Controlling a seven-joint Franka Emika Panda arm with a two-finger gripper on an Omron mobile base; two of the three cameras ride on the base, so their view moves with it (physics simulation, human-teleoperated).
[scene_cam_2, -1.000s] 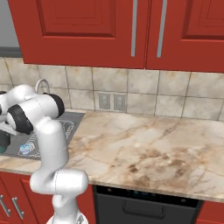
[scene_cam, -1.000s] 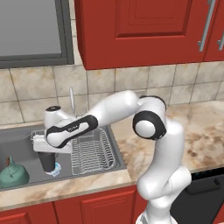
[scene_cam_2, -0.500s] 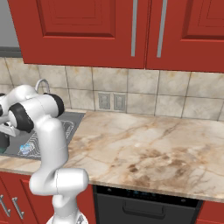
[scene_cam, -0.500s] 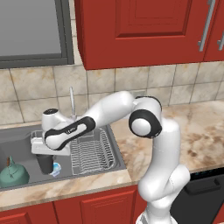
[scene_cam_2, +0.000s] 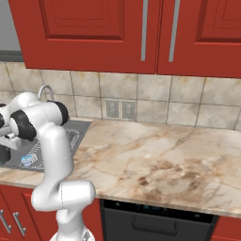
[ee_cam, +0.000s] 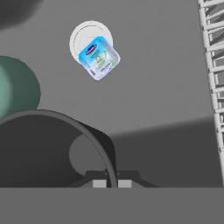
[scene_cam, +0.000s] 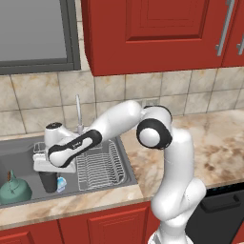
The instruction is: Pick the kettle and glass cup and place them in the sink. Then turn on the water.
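My gripper (scene_cam: 48,172) is shut on the rim of the glass cup (scene_cam: 48,183), a dark tumbler held upright low inside the sink (scene_cam: 19,155). In the hand view the fingertips (ee_cam: 99,183) pinch the cup's rim (ee_cam: 94,138), one inside and one outside. I cannot tell whether the cup touches the basin floor. The teal kettle (scene_cam: 14,188) stands in the sink just left of the cup, and its rounded green side (ee_cam: 13,89) is at the left of the hand view. The water is out of view at the chrome faucet (scene_cam: 78,112).
A small blue-white container (ee_cam: 99,57) lies on the drain, right beside the cup (scene_cam: 61,183). The wire dish rack (scene_cam: 97,164) fills the sink's right part. Marble counter (scene_cam_2: 155,155) stretches to the right, red cabinets above.
The hand has sunk a little and drifted slightly left, taking the cup lower into the sink. The kettle and the blue-white container have stayed put.
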